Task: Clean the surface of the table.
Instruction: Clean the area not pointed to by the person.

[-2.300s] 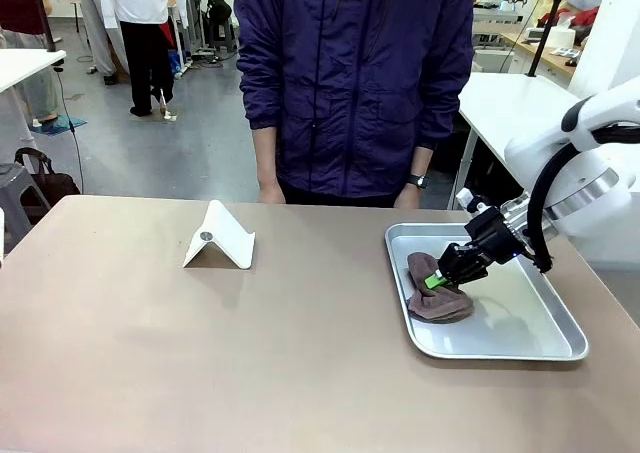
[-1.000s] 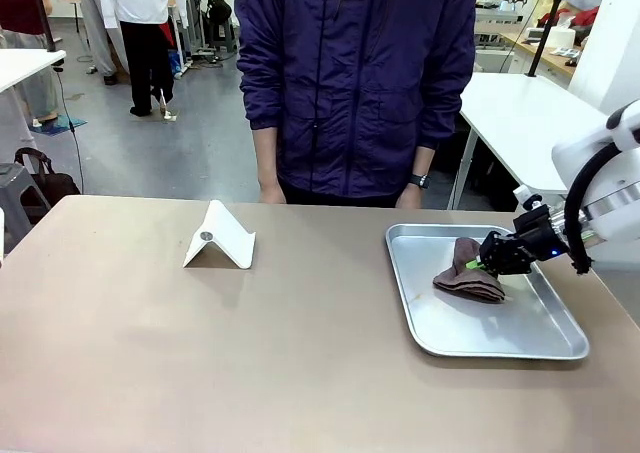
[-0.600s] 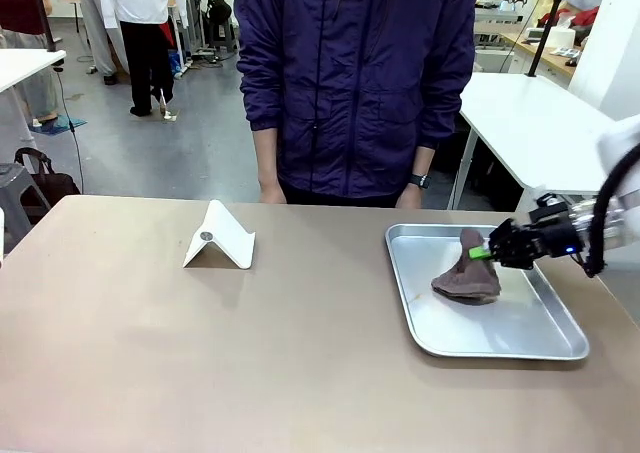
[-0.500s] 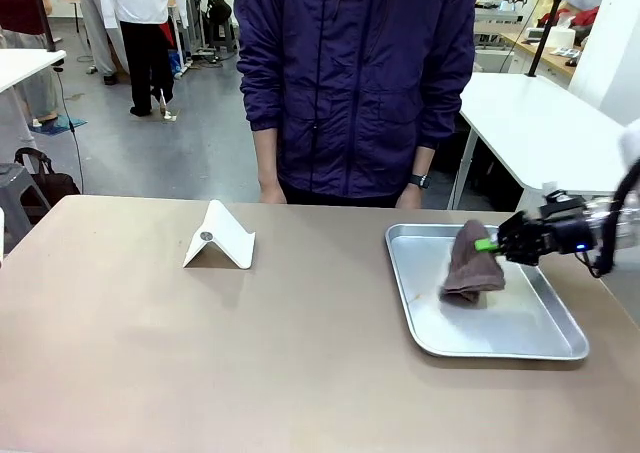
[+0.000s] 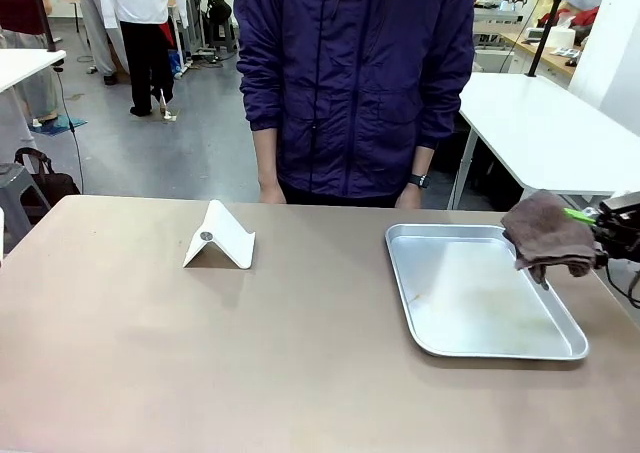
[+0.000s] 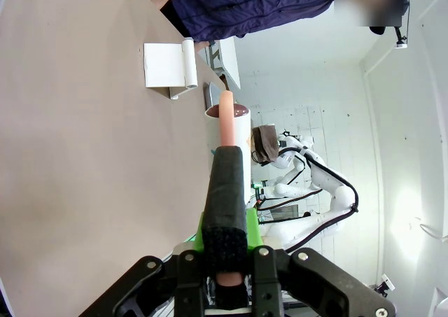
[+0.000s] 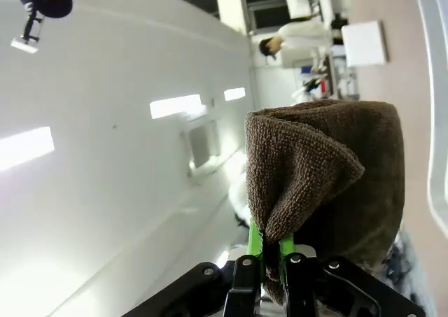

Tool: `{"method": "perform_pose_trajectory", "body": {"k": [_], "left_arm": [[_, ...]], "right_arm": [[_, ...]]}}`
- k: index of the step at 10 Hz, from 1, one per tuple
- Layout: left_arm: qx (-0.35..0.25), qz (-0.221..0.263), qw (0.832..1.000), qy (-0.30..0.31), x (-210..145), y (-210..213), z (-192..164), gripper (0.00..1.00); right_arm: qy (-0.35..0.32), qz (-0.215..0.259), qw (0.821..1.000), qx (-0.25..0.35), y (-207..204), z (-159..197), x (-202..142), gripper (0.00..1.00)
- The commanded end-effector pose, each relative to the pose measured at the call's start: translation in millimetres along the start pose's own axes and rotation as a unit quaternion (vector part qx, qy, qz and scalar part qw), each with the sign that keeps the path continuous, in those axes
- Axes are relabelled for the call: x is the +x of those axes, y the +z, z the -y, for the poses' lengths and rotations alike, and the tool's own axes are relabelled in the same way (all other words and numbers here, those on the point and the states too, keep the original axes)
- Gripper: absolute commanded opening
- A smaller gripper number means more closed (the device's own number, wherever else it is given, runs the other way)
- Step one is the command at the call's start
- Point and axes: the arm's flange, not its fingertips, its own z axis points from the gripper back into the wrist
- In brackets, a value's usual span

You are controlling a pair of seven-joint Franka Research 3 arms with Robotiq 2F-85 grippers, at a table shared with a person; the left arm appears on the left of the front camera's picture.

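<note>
In the front view the table (image 5: 200, 363) spans the whole foreground; a white stand (image 5: 219, 237) sits on its far left part and a silver tray (image 5: 430, 341) on its right part, well apart from each other; the right tool (image 5: 588, 217) comes in from the right edge, clenched on a brown cloth (image 5: 545, 235) that hangs in the air over the tray's right rim; a person (image 5: 355, 83) in a dark purple jacket stands at the far side, arms down. In the left wrist view the left tool (image 6: 227, 164) has its fingers closed on a black item with a pink tip, hovering over the table (image 6: 84, 156); the stand (image 6: 168, 65) lies farther off, and beyond it the cloth (image 6: 264, 142) dangles from the other arm. In the right wrist view the right tool (image 7: 267, 245) pinches a fold of the cloth (image 7: 329, 170) between its green pads; the rest bunches up above and beside the fingers; the table (image 7: 409, 72) runs along the right side with the stand (image 7: 364, 43) on it.
</note>
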Motion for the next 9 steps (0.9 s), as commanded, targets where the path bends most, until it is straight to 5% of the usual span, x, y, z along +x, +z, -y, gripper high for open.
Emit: {"method": "perform_pose_trajectory", "body": {"k": [1,4,9], "left_arm": [[-0.001,-0.005,1.0,-0.001,-3,-1,3,0.22],[-0.001,-0.005,1.0,-0.001,-3,-1,3,0.22],[-0.001,-0.005,1.0,-0.001,-3,-1,3,0.22]], "right_arm": [[-0.014,-0.028,1.0,-0.005,19,-2,-11,0.1],[0.026,-0.016,0.999,-0.04,34,-1,-51,0.1],[0.009,-0.021,0.999,-0.032,39,-1,-43,0.1]]}}
